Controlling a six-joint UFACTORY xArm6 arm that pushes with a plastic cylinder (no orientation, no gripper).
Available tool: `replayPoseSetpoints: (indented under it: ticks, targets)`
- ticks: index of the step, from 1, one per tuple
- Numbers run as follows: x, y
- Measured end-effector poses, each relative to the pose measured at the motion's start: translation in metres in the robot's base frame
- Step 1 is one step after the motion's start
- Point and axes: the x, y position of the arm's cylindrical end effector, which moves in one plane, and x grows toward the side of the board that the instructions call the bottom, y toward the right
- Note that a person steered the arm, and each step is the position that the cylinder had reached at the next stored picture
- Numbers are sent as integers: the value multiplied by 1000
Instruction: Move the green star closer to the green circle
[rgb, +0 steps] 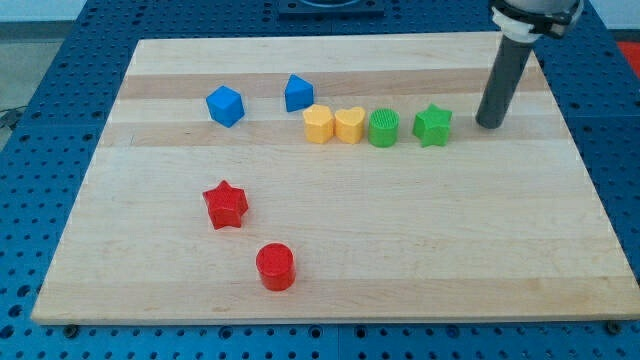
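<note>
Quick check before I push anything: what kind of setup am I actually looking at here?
Most likely a robotics lab bench: a wooden board lies on a blue perforated table, with small coloured blocks such as the green star and green circle, and my tip right of the star.

My tip (489, 124) rests at 3 o'clock of the green star block (433, 125); the green circle block (383, 128) lies just beside the star at 9 o'clock.
</note>
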Motion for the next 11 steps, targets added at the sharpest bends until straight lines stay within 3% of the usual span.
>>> replayPoseSetpoints:
  ticks: [9,11]
  targets:
    - [8,-55]
    - [7,-34]
